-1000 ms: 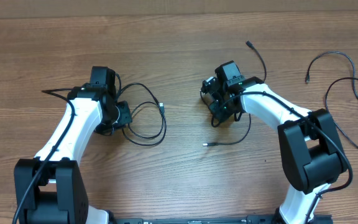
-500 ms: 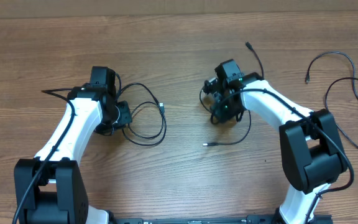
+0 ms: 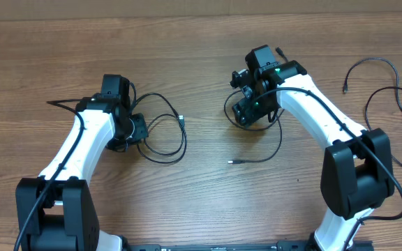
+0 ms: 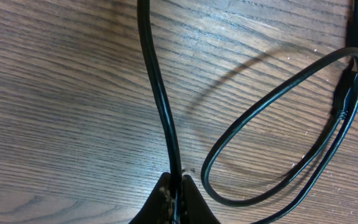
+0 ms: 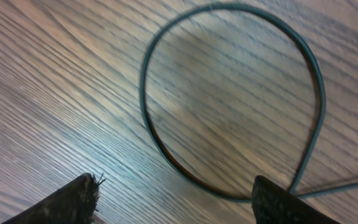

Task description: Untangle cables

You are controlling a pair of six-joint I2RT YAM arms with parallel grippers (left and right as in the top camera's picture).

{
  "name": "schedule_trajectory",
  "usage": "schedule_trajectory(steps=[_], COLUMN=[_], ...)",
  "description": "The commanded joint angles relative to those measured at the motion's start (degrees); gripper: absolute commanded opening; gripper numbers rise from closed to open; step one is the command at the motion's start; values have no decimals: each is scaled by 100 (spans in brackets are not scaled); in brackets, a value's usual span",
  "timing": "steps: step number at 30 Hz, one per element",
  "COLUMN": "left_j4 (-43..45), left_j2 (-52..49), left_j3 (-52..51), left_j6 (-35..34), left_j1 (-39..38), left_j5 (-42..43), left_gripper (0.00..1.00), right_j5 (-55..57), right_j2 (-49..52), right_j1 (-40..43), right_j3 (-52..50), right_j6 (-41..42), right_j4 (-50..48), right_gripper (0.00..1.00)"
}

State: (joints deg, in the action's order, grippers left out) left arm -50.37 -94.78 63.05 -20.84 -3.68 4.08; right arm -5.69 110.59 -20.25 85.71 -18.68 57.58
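Black cord is pinched tight in my left gripper [image 4: 178,186]: fingers pressed together on the left cable [image 4: 159,93], which runs straight away from the tips over the wood table [image 4: 55,74]. Just right of that gripper, what looks like the same cord curls into a flat doubled loop w/ a small plug end [image 4: 352,84] at its far side, lying on the wood.

Right gripper [image 5: 173,200] is well to the right of the left gripper & a bit farther from my base. Its fingers [image 5: 67,202] are spread wide, open over the tabletop. Under them a thin round loop of the middle cable [image 5: 146,99] lies flat. The loop's edge passes right by one fingertip; can't tell if it touches.

From overhead, that cable's silvery plug [image 3: 230,162] lies right of the left gripper, nearer my base. Far cable [image 3: 389,66] sprawls way right of the left gripper, by the table edge, apart from the other two.
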Motion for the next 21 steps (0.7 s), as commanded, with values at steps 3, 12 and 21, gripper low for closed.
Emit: schedule_trajectory(steps=[3, 12, 21], left_j4=[-22, -39, -26], left_j2=[-46, -46, -46], left_j3=[2, 2, 2], left_j6=[111, 114, 114], left_j1=[-11, -9, -9], left_j5=[-17, -20, -17], left_gripper=[4, 4, 4], right_j5=[-295, 61, 188], right_j2=[-118, 173, 173], right_j1=[2, 9, 13], right_j3=[11, -20, -20], right_j6=[-109, 98, 3856], right_j4=[-457, -391, 688], right_gripper=[82, 90, 93])
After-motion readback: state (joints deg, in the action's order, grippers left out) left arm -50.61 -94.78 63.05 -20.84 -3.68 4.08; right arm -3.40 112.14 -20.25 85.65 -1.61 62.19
